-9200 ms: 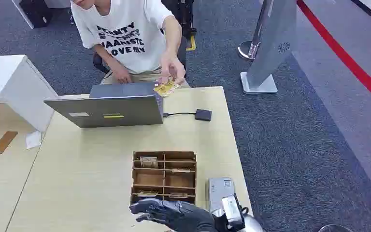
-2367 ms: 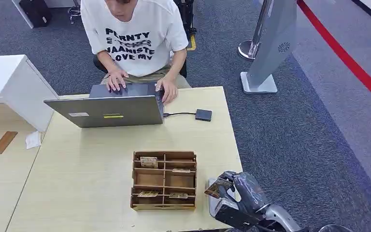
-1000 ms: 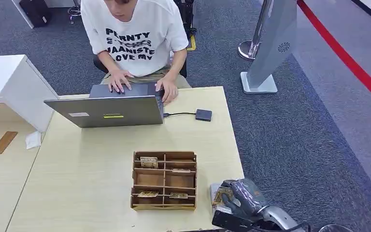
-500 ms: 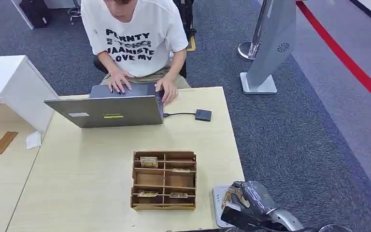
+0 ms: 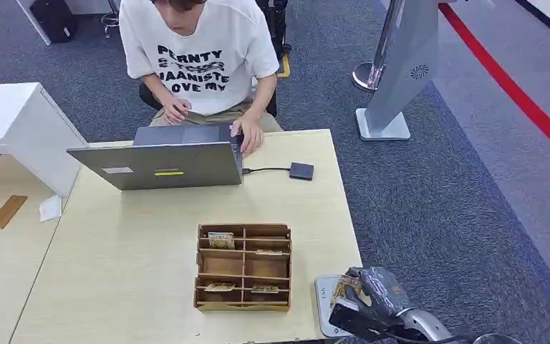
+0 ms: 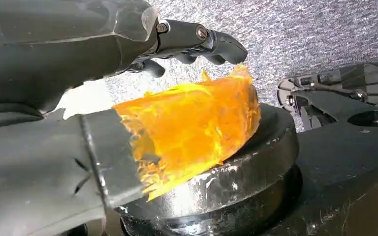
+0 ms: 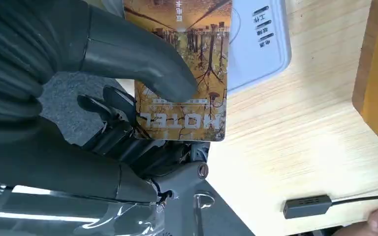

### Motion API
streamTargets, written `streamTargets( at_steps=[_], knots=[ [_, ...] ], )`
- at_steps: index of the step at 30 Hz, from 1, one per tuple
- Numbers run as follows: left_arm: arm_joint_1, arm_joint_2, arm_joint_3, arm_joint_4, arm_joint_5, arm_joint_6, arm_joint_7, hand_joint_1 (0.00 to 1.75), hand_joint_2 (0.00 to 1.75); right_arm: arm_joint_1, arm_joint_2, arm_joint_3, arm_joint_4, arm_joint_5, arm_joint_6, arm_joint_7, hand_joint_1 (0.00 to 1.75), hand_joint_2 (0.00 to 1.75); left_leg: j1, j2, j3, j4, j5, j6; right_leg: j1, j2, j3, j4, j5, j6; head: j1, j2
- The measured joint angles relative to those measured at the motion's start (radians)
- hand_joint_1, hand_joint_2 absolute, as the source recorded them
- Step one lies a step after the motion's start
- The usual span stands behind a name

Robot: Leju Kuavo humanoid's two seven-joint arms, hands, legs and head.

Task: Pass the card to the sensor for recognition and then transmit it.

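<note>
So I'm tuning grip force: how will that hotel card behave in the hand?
The card looks thin and flat, staying straight under the right hand's thumb, so probably stiff and light. Its glossy printed face suggests it could slide between the fingers. Held above the white sensor, it probably needs only gentle pressure.

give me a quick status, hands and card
Right hand holds the hotel card over the white card reader at the table's near corner. Left hand holds nothing. Nothing blocking.
</note>
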Motion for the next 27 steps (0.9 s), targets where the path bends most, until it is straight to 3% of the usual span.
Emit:
streamTargets(
  at_steps=[16,27],
  knots=[
    [-0.002,-0.005,-0.004,0.0,-0.002,0.0,0.0,0.0,0.0,-0.004,0.01,-0.004,0.011,0.012,-0.01,0.0,1.75,1.75,0.0,0.0,0.001,0.0,0.0,0.0,0.0,0.0,0.001,0.0,0.0,0.0,0.0,0.0],
    [-0.001,0.003,-0.005,0.0,0.031,-0.009,0.0,0.0,0.0,-0.065,0.068,-0.003,0.057,0.049,0.026,0.001,1.75,1.75,0.0,0.002,0.002,0.0,0.0,0.0,0.0,0.001,0.002,0.0,0.001,0.0,0.0,0.0]
  ],
)
